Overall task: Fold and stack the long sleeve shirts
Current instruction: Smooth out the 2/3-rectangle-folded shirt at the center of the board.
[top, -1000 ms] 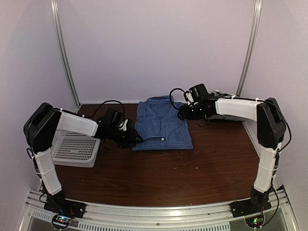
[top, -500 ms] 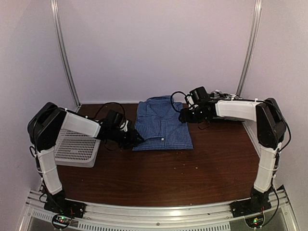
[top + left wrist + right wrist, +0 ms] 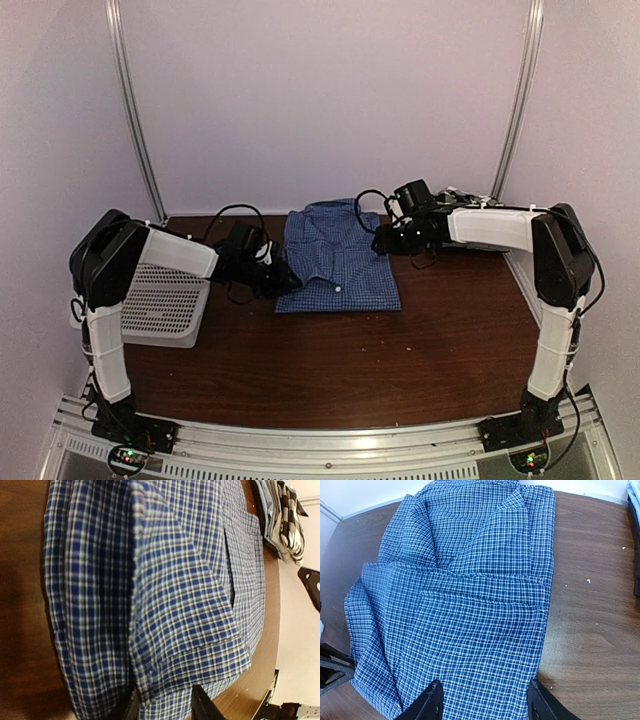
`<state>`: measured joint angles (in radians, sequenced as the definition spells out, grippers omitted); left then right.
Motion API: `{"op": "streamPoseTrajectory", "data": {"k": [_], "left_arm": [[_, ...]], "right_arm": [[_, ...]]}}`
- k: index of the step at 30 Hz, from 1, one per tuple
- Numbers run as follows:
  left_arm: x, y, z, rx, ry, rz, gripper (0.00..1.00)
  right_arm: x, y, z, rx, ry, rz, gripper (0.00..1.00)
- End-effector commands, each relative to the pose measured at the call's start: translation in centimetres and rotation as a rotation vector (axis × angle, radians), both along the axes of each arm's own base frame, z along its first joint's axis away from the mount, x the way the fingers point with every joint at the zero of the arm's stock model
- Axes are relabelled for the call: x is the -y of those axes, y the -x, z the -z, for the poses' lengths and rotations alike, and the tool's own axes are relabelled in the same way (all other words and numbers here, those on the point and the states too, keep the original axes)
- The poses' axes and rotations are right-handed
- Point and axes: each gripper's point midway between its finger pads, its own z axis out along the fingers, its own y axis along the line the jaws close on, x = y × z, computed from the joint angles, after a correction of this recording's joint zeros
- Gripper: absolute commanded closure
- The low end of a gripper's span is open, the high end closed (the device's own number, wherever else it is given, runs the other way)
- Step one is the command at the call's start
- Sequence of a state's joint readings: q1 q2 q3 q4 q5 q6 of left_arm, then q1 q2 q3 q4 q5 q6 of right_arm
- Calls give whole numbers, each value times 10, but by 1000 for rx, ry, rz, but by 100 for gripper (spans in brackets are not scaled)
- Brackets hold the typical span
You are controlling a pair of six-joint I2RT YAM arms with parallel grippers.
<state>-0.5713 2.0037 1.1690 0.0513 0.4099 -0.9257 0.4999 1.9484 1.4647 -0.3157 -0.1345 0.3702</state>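
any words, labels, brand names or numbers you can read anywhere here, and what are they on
None can be read in any view.
blue checked shirt: no tag, print or label showing, only the check pattern.
black-and-white checked shirt: only a corner in view, no lettering legible.
white basket: plain mesh, no marking visible.

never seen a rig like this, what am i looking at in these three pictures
Two robot arms are bolted to a brown table. One picture looks down from above; the other two come from cameras on each wrist. A blue checked shirt lies folded in the middle, a white basket at the left, a black-and-white shirt by the right arm. The left gripper straddles the blue shirt's edge; whether it grips is unclear. The right gripper is open over the opposite edge.
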Motion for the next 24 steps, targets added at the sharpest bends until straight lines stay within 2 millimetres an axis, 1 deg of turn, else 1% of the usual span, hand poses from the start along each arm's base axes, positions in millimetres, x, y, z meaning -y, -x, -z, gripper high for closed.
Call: {"op": "streamPoseTrajectory", "data": {"k": [1, 2, 4, 8, 12, 14, 16, 18, 21, 24], "left_arm": [[12, -30, -19, 96, 5, -19, 71], [15, -36, -23, 114, 7, -18, 74], [19, -52, -27, 145, 2, -26, 76], [31, -86, -41, 210, 23, -29, 75], [49, -114, -42, 239, 52, 1, 74], [55, -125, -40, 235, 73, 13, 68], [61, -136, -47, 254, 90, 11, 60], [59, -140, -45, 248, 77, -1, 52], [56, -148, -53, 266, 77, -15, 42], [47, -157, -61, 285, 74, -31, 37]], "right_arm": [[-4, -1, -30, 57, -43, -2, 43], [-4, 0, -31, 57, -43, -2, 43], [-3, 0, -32, 56, -42, -1, 43], [-1, 1, -36, 62, -32, 3, 43], [1, 2, -41, 66, -27, 6, 43], [2, 3, -42, 64, -26, 4, 43], [3, 6, -43, 59, -24, 0, 43], [4, 8, -41, 56, -15, -1, 43], [5, 11, -39, 50, -9, -8, 42], [-3, 16, -34, 36, -12, -35, 42]]}}
